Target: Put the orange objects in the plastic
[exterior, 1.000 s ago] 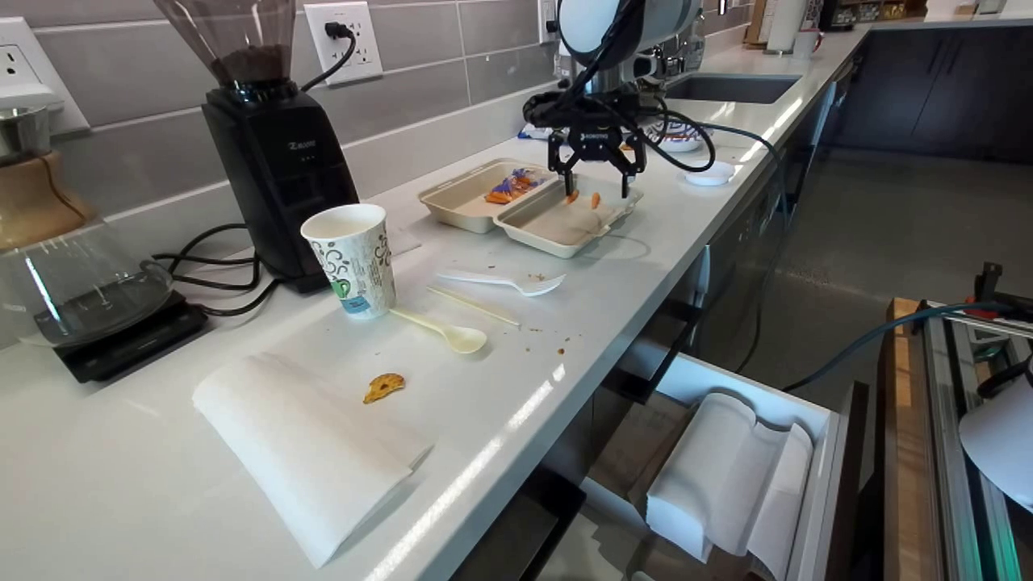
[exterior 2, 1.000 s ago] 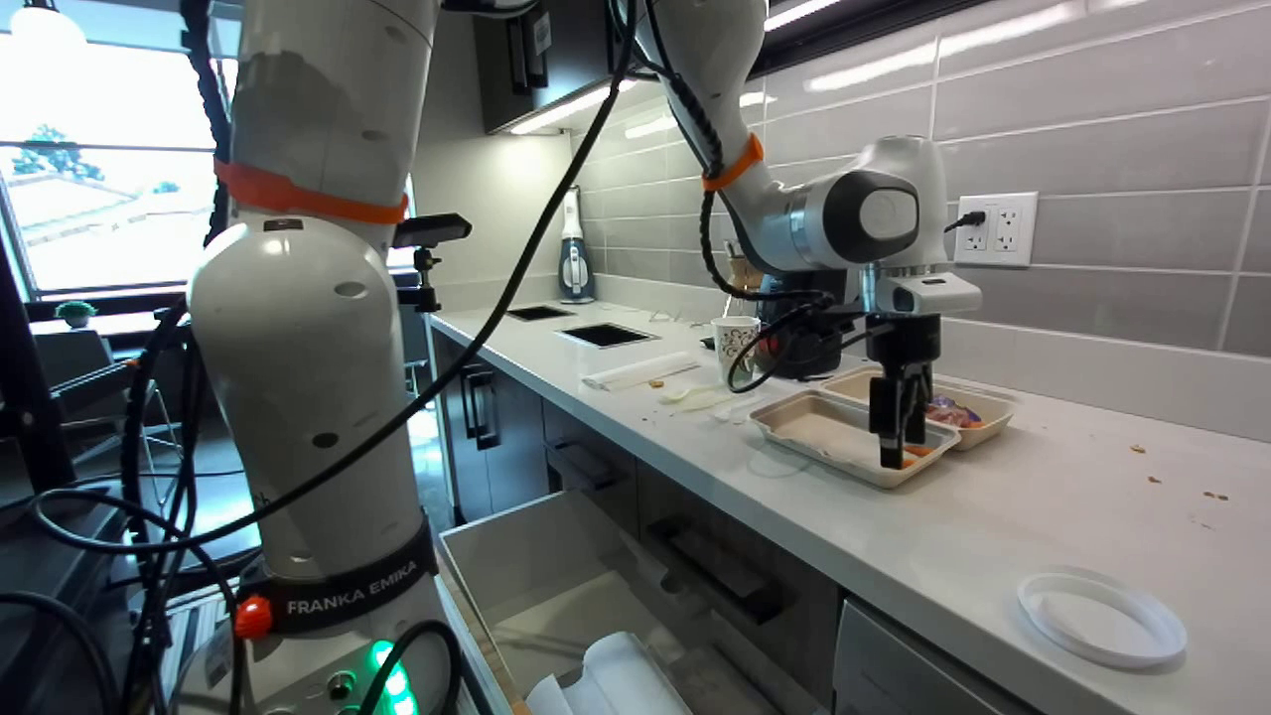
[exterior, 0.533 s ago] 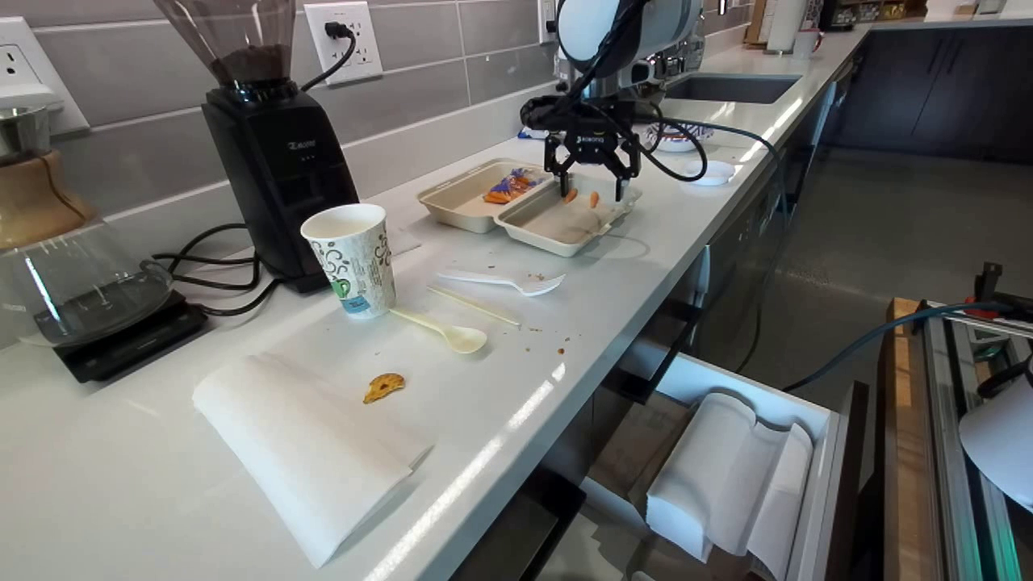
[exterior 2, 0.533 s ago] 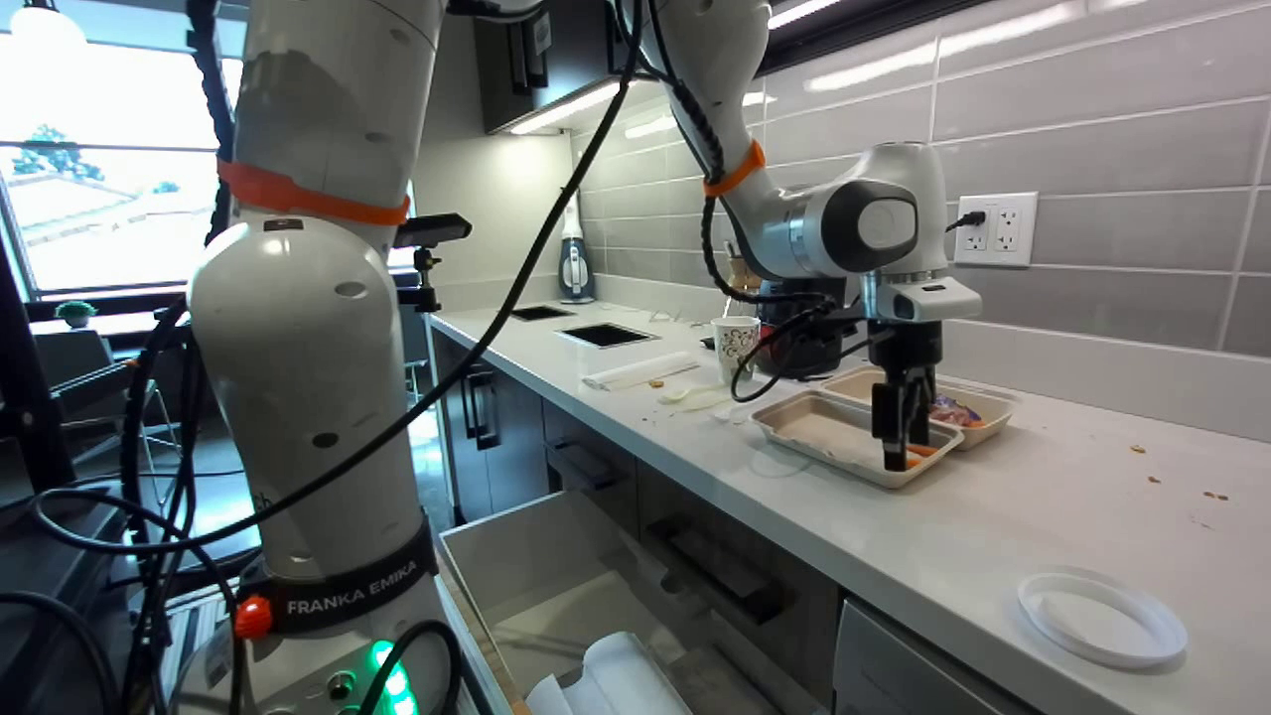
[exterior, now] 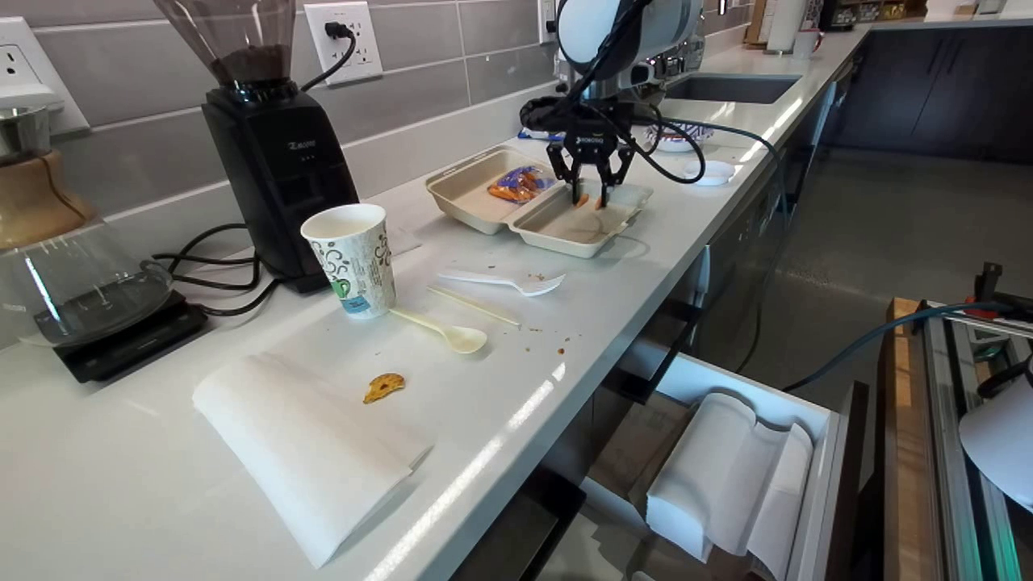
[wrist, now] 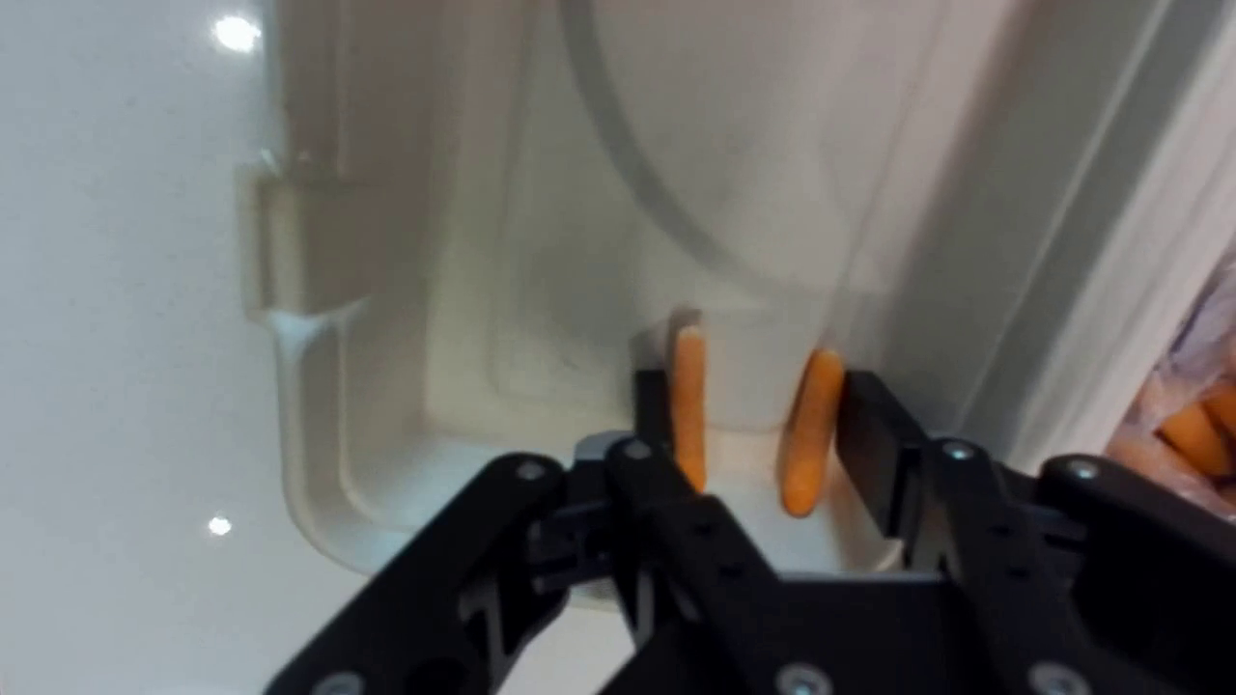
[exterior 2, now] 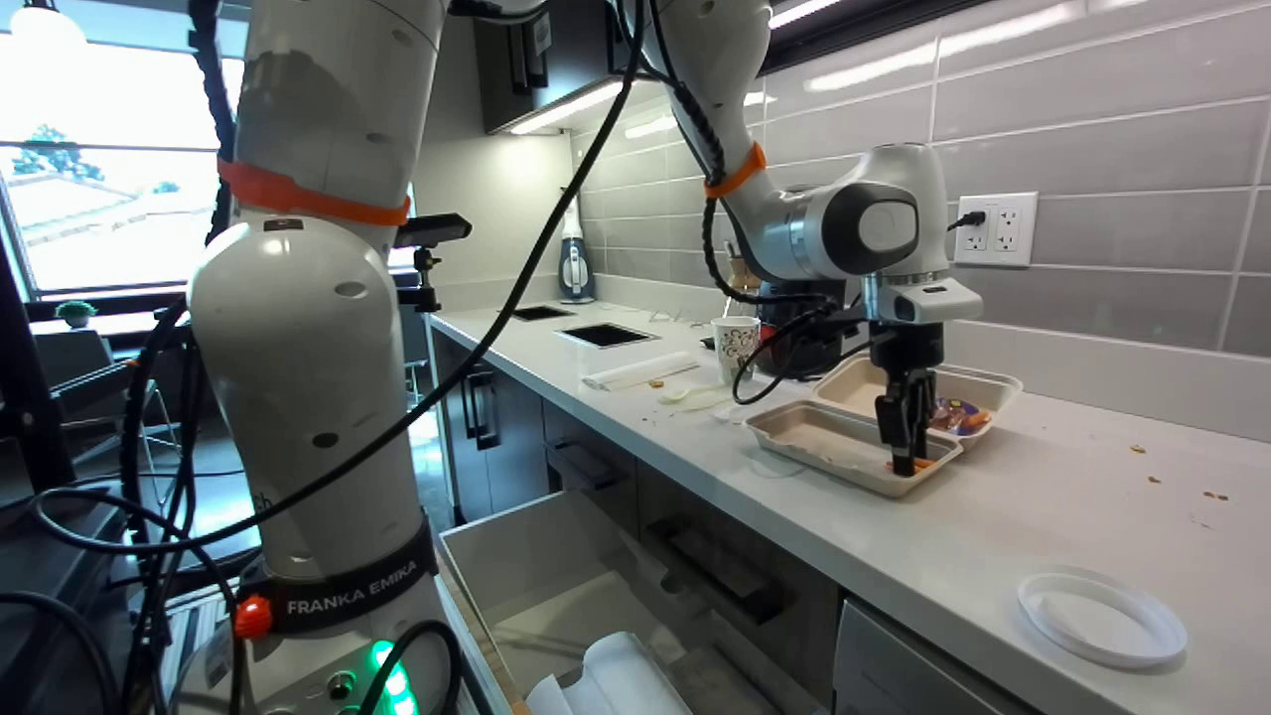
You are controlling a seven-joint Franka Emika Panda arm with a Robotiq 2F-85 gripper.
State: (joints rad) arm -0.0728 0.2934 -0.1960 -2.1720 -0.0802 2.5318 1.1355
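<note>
Two small orange pieces [wrist: 688, 405] lie in the near half of the beige takeout box [wrist: 579, 261], a gap between them. My gripper [wrist: 756, 410] reaches down into this half, its jaws part-way apart around both pieces. The left piece lies against one finger; the right piece [wrist: 814, 434] is close beside or touching the other finger. In the box's other half sits the plastic [exterior: 520, 184], a crumpled clear and blue bag with several orange pieces inside; the wrist view shows only its edge [wrist: 1202, 439] at the right. In an exterior view the fingers [exterior 2: 902, 459] partly hide the loose pieces.
A tiled wall [exterior 2: 1092, 248] runs behind the counter. A paper cup [exterior: 353, 266], a white fork [exterior: 516, 282], a spoon [exterior: 456, 336] and a black grinder [exterior: 278, 169] stand or lie beyond the box. A white lid [exterior 2: 1102, 618] lies near the front edge, to one side of an open drawer [exterior 2: 556, 556].
My gripper's fingers have come closer together and sit slightly lower. The box has shifted and turned a little, and the bag moved with it.
</note>
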